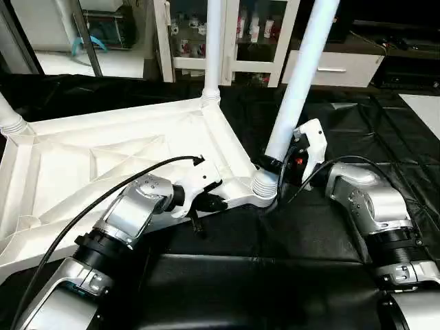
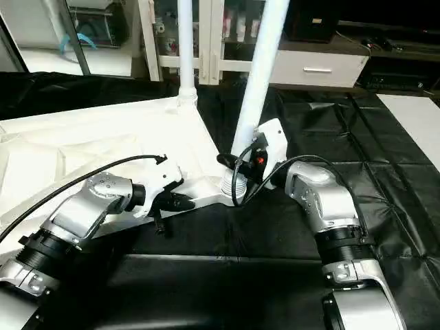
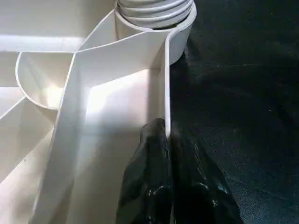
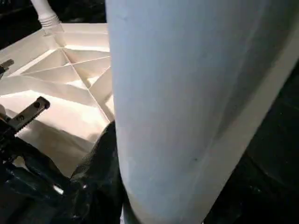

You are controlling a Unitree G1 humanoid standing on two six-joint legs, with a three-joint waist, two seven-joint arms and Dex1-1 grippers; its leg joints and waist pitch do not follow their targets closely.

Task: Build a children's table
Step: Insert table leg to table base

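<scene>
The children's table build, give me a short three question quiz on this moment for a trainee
1. True or false: the left gripper is shut on the tabletop's rim.
2. What does the right gripper hold? A) near leg B) far leg C) cable
3. How many legs are seen standing in sockets of the tabletop in the left eye view?

Key: 1 true; 2 A; 3 three, counting the one at the left edge.
</scene>
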